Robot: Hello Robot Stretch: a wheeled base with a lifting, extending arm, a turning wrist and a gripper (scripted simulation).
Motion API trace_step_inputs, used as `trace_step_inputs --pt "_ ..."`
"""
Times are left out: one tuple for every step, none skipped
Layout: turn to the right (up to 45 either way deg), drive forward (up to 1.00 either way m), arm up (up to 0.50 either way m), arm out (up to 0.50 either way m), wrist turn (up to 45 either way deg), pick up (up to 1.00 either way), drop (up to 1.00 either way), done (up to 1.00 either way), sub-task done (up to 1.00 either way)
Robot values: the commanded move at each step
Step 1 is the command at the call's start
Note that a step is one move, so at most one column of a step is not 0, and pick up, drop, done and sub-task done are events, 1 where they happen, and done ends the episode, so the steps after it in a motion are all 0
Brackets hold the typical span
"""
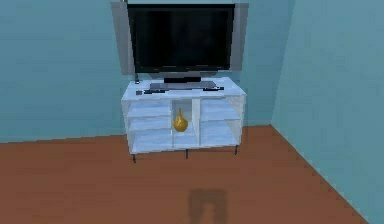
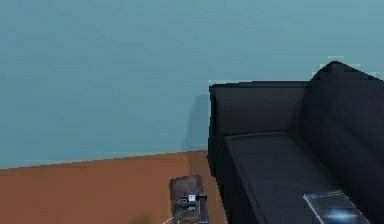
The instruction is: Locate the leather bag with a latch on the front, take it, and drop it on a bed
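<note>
- Judged step: at the pick-up, or just short of it.
- Possibly the leather bag: brown boxy thing (image 2: 188,185) at six o'clock of the arm side view, on the floor (image 2: 90,190); latch too small to make out.
- Gripper (image 2: 176,208) right by it at six o'clock; cannot tell its state, nor whether anything is held.
- Next, as a judgement: confirm the latch, lift the thing clear, then drive off in search of a bed.
- Forward view: one television (image 1: 185,38) at twelve o'clock, one stand (image 1: 135,105) beneath, one golden ornament (image 1: 181,121) in its middle compartment.
- Arm side view: one sofa (image 2: 265,110) at three o'clock, one pale flat slab (image 2: 335,205) on its seat at five o'clock.
</note>
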Motion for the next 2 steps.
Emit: trace_step_inputs --pt "0.0 0.00 0.00 0.00 45.0 0.00 0.00 0.00 0.00" --pt "0.0 0.00 0.00 0.00 45.0 0.00 0.00 0.00 0.00"
